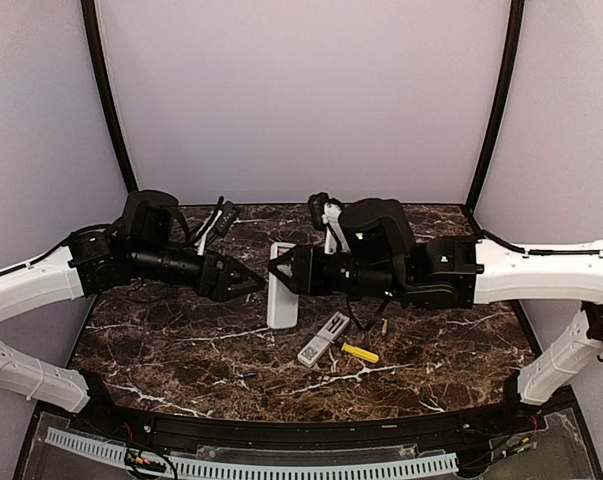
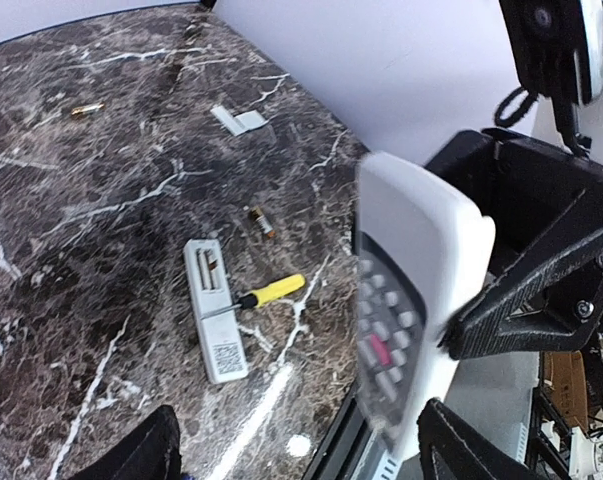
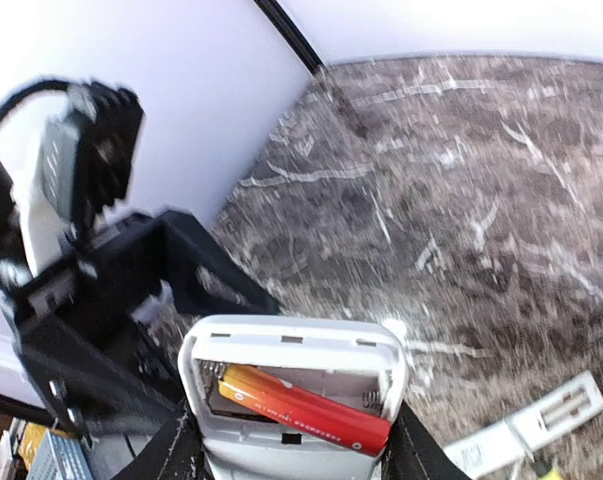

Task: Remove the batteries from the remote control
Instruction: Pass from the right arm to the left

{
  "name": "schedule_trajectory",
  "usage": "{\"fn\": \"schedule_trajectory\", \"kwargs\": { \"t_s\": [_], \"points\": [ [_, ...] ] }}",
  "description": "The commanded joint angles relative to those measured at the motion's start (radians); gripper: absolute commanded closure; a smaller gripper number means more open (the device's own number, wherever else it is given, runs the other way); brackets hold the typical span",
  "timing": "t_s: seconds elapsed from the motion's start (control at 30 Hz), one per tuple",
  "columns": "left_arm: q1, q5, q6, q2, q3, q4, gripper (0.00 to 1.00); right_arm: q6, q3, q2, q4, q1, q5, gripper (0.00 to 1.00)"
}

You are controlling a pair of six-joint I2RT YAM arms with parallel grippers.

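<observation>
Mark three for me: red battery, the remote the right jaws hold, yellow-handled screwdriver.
red battery [image 3: 311, 408], right wrist view, middle of its wrap.
held remote [image 2: 386, 310], left wrist view, keypad face.
yellow-handled screwdriver [image 2: 273, 290], left wrist view, middle of the handle.

We see bright, even light. Glare dots the glossy surface [image 2: 101, 250], the near remote [image 2: 401, 300] blurs in the left wrist view, and the right wrist view looks soft.

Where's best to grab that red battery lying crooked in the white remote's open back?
Probably mid-body on the red cylindrical battery, fingers across its thin width, coming straight into the white plastic remote's open back; it lies slanted, ends near the compartment walls.
</observation>
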Motion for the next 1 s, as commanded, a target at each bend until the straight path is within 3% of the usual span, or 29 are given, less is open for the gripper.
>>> {"fn": "schedule_trajectory", "kwargs": {
  "t_s": [0.0,0.3,0.43,0.57,0.6,0.63,0.73,0.83,0.97],
  "points": [
    [-0.046,0.026,-0.038,-0.002,0.048,0.069,0.17,-0.137,0.073,0.049,0.263,-0.028,0.090,0.90],
    [-0.089,-0.185,-0.030,0.031,0.071,0.064,0.16,-0.098,0.076,0.078,0.381,-0.044,0.078,0.91],
    [-0.119,-0.255,-0.016,0.078,0.109,0.079,0.33,-0.077,0.082,0.091,0.373,-0.045,0.076,0.91],
    [-0.139,-0.334,0.002,0.118,0.142,0.083,0.63,-0.066,0.079,0.096,0.375,-0.045,0.073,0.89],
    [-0.143,-0.351,0.008,0.122,0.150,0.073,0.75,-0.066,0.081,0.096,0.371,-0.047,0.069,0.84],
    [-0.144,-0.385,0.016,0.128,0.153,0.067,0.80,-0.062,0.082,0.095,0.363,-0.050,0.068,0.77],
    [-0.146,-0.442,0.079,0.128,0.170,0.016,0.99,-0.055,0.056,0.070,0.357,-0.065,0.064,0.42],
    [-0.146,-0.493,0.146,0.111,0.171,-0.019,1.00,-0.067,0.014,0.025,0.364,-0.087,0.059,0.23],
    [-0.132,-0.520,0.243,0.118,0.203,-0.112,1.00,-0.125,-0.032,-0.054,0.358,-0.111,0.061,0.05]
  ]
}}
